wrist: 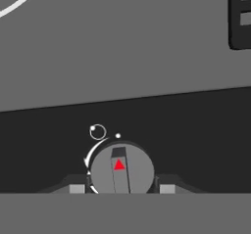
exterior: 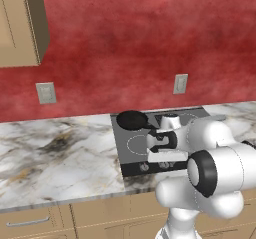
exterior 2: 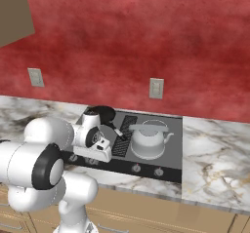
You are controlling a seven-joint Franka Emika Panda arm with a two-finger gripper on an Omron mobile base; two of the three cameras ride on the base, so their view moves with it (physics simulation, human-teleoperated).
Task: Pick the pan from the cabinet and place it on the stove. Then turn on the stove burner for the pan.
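Note:
The black pan (exterior: pixel 131 119) (exterior 2: pixel 100 112) rests on the back left of the dark grey stove (exterior: pixel 120 148) (exterior 2: pixel 173 129), hiding the stove burner under it. My gripper (exterior: pixel 161 161) (exterior 2: pixel 100 155) points down at the stove's front strip of knobs. In the hand view, the gripper (wrist: pixel 121 189) straddles a round grey knob (wrist: pixel 122 172) with a red triangle mark, one fingertip (wrist: pixel 77 189) close against each side. The tan cabinet (exterior: pixel 20 28) (exterior 2: pixel 12 12) hangs up at the left.
A silvery-white kettle (exterior 2: pixel 149 139) stands on the right side of the stove, beside the black vent grille (exterior 2: pixel 122 134) (wrist: pixel 240 17). More knobs (exterior 2: pixel 136 167) line the front strip. Marble counter (exterior: pixel 55 153) (exterior 2: pixel 215 154) runs both ways; outlets (exterior: pixel 46 93) sit on the red wall.

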